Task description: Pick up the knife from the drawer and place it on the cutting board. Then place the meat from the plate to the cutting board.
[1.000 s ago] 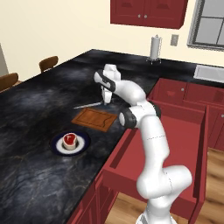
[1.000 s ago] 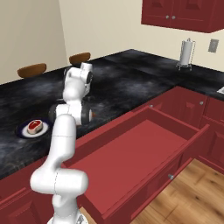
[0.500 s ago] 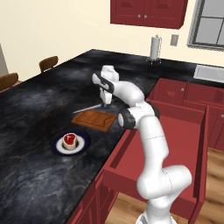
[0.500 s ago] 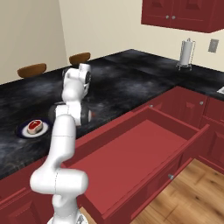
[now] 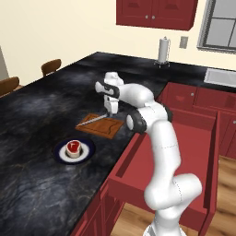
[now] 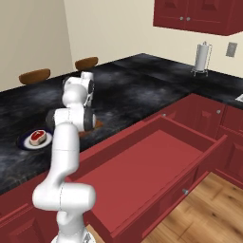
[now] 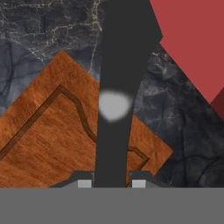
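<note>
Your hand point(image 5: 110, 112) is clamped tight on the knife point(image 7: 120, 94) by its black handle, blade slanting down onto the cutting board point(image 5: 102, 125) right beneath the hand. Step one is nearly done, I'd say: lower and let go. Next is the meat point(image 5: 73, 147) on the plate point(image 5: 89, 150), beside the board on the surface point(image 5: 41, 110). Open drawer point(image 6: 142, 166) sits to the right of the hand; nothing blocks the way.

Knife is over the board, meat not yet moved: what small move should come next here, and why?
Probably lower the last bit and open the jaws. The gripper is shut on the knife by its black handle, and the blade slants down over the cutting board; whether the tip touches it I cannot tell. The meat sits on the plate, so the knife has to be released first.
</note>
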### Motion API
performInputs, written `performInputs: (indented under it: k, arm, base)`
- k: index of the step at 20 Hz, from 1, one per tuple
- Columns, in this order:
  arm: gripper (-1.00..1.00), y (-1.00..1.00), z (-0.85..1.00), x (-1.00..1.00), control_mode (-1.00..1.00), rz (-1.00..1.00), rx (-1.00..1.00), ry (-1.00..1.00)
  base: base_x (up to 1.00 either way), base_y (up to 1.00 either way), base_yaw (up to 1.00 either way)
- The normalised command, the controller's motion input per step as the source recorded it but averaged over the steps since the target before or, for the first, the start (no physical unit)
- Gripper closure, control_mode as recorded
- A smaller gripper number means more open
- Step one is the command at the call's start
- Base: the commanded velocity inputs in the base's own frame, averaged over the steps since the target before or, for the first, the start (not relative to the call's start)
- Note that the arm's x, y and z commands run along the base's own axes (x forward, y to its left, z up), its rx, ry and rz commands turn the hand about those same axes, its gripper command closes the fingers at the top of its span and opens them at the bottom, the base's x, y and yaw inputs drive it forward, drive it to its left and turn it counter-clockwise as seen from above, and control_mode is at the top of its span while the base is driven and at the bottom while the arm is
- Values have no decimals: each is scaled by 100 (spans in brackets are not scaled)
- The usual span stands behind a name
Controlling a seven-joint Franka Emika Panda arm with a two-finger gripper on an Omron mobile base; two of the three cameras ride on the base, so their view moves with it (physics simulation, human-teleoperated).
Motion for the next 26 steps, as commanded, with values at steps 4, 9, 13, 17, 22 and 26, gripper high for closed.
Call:
performInputs:
  k: [4,9,13,17,22,26]
  arm:
    - [100,0,-43,-32,-100,0,0,-34]
    - [100,3,0,-20,-100,0,7,-20]
    - [100,5,-6,-42,-100,0,10,-20]
    - [100,0,0,9,-100,-1,7,-11]
    - [100,-14,0,26,-100,-2,12,0]
    - [100,-24,0,27,-100,-1,10,2]
  base:
    - [0,0,0]
    - [0,0,0]
    - [0,0,0]
    - [0,0,0]
    - [0,0,0]
    - [0,0,0]
